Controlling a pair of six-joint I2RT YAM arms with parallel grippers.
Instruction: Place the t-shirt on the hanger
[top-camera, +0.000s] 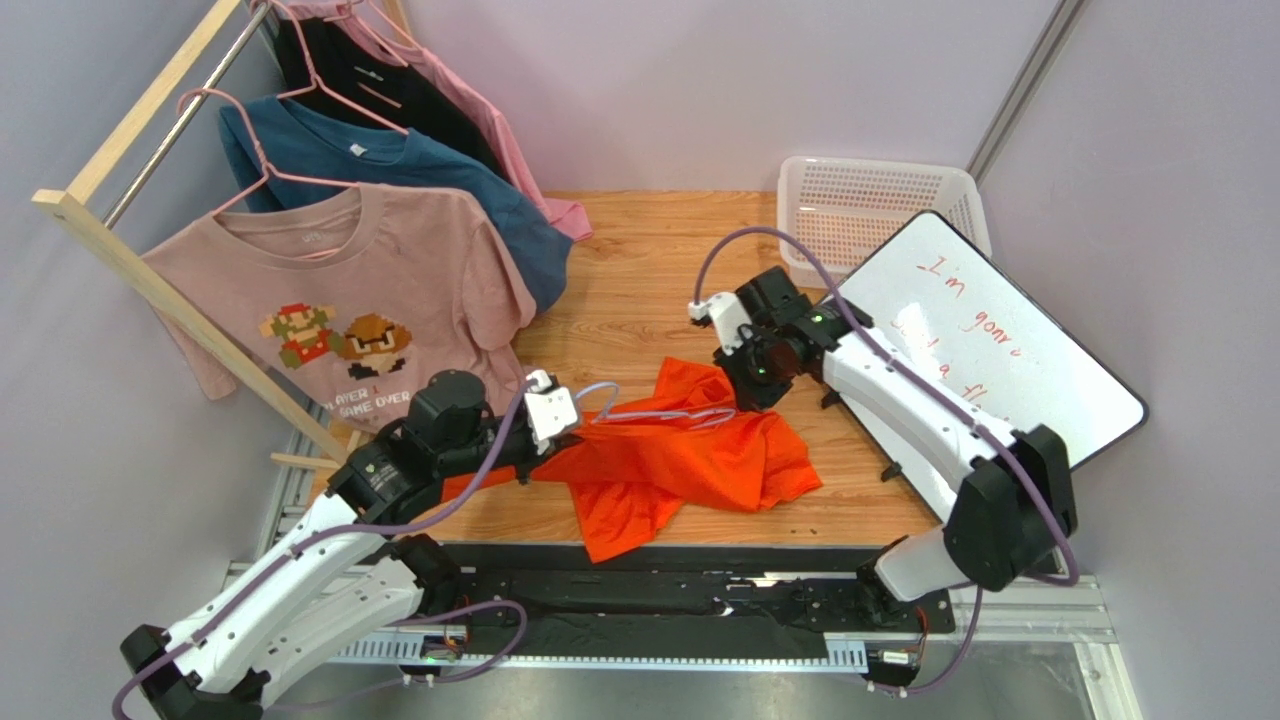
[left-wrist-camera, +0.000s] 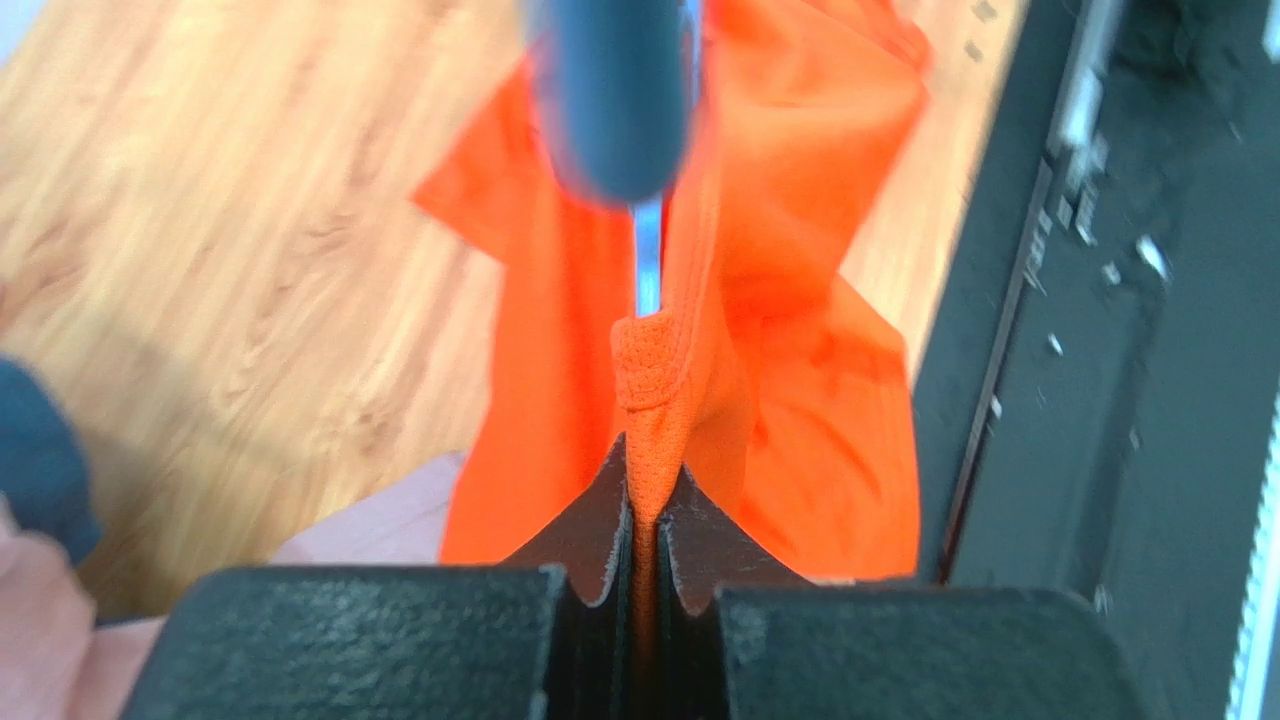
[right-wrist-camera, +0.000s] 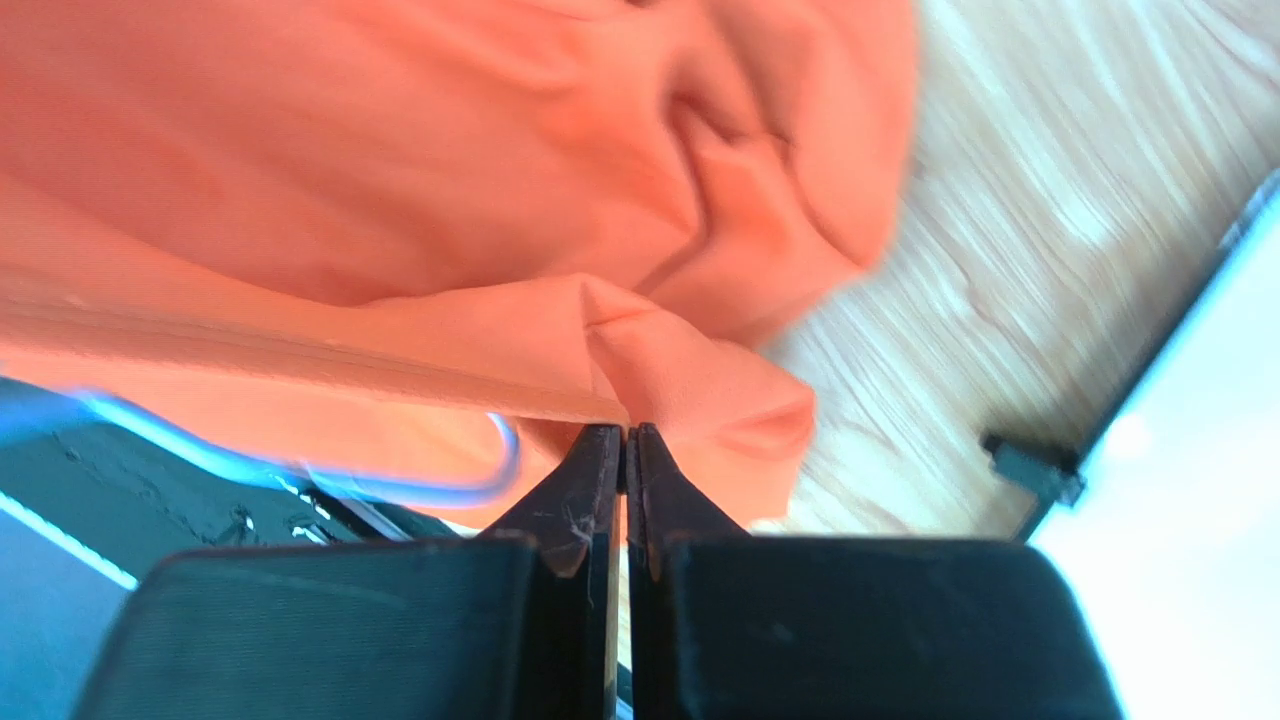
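Observation:
The bright orange t-shirt lies bunched on the wooden table, pulled taut between both grippers. My left gripper is shut on a ribbed edge of the t-shirt in the left wrist view, jaws pinching the fabric. My right gripper is at the shirt's far edge; in the right wrist view its jaws are closed on a fold of the shirt. The light-blue wire hanger lies across the shirt between the grippers. Its wire also shows in the left wrist view and the right wrist view.
A wooden clothes rack at the left holds a dusty-pink printed shirt and a teal shirt on pink hangers. A white basket and a whiteboard stand at the back right. A black mat runs along the near edge.

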